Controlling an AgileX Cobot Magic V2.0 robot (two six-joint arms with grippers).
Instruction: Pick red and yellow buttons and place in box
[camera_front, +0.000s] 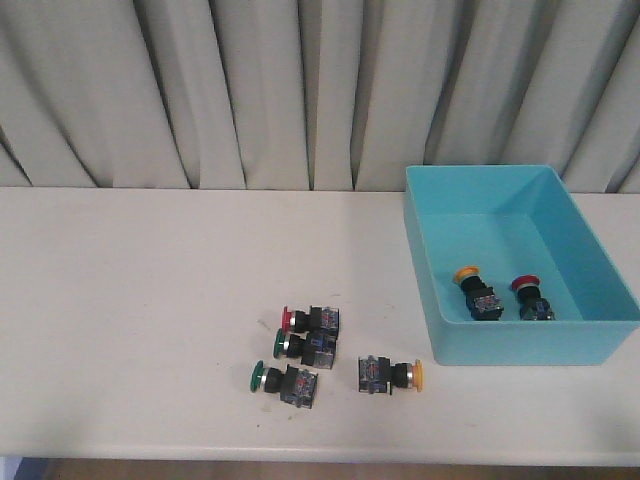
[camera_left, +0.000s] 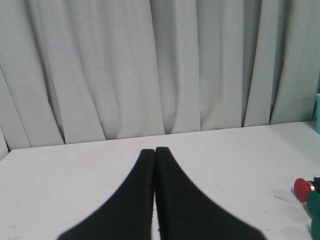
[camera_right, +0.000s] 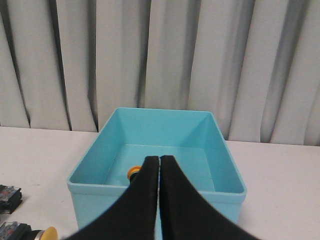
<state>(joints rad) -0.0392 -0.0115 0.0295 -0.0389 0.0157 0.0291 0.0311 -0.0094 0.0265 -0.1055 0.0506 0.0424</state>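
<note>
Task looks only half done: the yellow mushroom-cap button and the red mushroom-cap button both lie inside the light-blue box, on its floor near the front wall, yellow at 9 o'clock of red, close but apart.

L to R on the tabletop: a cluster w/ a small red-headed switch, a green-capped switch just below it, another green one at 6 o'clock; then a small yellow-headed switch lying on its side, near the box's front-left corner. The two green ones aren't task items, so the red and yellow ones are left to pick.

The two in the box: black bodies, wide caps, tipped over w/ caps toward 11–12 o'clock.

Left gripper: fingers pressed together, holding nothing, above bare tabletop. Right gripper: fingers likewise closed & empty, aimed at the box; the yellow cap peeks beside them.
</note>
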